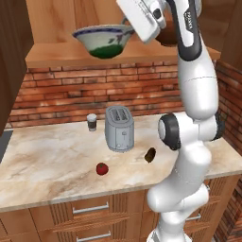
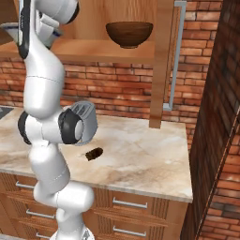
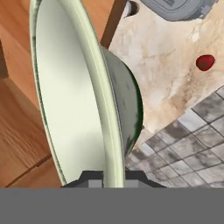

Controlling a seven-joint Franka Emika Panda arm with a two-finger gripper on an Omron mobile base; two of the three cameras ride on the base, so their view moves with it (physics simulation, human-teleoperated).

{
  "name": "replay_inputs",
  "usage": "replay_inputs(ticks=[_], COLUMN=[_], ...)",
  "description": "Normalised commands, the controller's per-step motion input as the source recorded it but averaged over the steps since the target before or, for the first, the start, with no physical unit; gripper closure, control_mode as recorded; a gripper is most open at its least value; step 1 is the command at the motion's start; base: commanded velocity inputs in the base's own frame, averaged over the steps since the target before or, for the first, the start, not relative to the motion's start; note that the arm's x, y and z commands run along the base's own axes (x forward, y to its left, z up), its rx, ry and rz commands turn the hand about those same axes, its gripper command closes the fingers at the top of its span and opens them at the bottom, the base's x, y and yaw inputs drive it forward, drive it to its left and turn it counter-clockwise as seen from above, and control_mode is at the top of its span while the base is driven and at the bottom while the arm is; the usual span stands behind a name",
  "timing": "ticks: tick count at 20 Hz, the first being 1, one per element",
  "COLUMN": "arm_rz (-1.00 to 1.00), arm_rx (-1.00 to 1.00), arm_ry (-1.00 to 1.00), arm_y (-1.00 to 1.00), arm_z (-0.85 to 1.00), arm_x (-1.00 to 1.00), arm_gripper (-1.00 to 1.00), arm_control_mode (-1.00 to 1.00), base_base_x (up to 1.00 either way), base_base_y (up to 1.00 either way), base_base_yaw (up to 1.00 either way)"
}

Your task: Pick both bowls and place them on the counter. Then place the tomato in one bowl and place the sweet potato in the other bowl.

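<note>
**Lifting first bowl off the shelf**

Holding the white and green bowl (image 1: 104, 41) by its rim, my claw (image 3: 114, 175) clenched on it, one tip each side of the rim in the hand view. The bowl hangs in the air just in front of the wooden shelf (image 1: 71, 57), high above the toaster (image 1: 119, 128). The brown bowl (image 2: 129, 33) sits on that shelf, untouched.

Progress, as I judge it: early. No bowl is on the counter (image 1: 47, 165) yet. The tomato (image 1: 102, 168) lies on the counter in front of the toaster; the sweet potato (image 1: 150, 155) lies to the toaster's right, a bit forward. Neither is in a bowl. Left to do: set this bowl down, fetch the brown one, then load both.

Surface: beige marble slab, drawers below. A small shaker (image 1: 91, 122) stands left of the toaster. Brick wall (image 1: 71, 90) behind the toaster, wooden cabinets above.
</note>
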Motion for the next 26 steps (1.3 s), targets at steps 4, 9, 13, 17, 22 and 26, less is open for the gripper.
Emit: replay_inputs(ticks=[4,9,13,17,22,26], arm_rz=[0.0,0.0,0.0,0.0,0.0,0.0], arm_rx=[0.1,0.11,0.11,0.05,0.0,0.0], arm_ry=[-0.1,-0.21,-0.26,-0.21,-0.09,-0.09], arm_y=[-0.2,-0.06,-0.03,-0.02,-0.02,0.0], arm_z=[-0.35,-0.29,-0.23,-0.25,-0.31,-0.23], arm_x=[-0.71,-0.77,-0.81,-0.76,-0.51,-0.5], arm_gripper=[1.0,1.0,1.0,1.0,1.0,1.0], arm_control_mode=[-1.0,-1.0,-1.0,-1.0,-1.0,-1.0], base_base_x=[0.0,0.0,0.0,0.0,0.0,0.0], base_base_y=[0.0,0.0,0.0,0.0,0.0,0.0], base_base_yaw=[0.0,0.0,0.0,0.0,0.0,0.0])
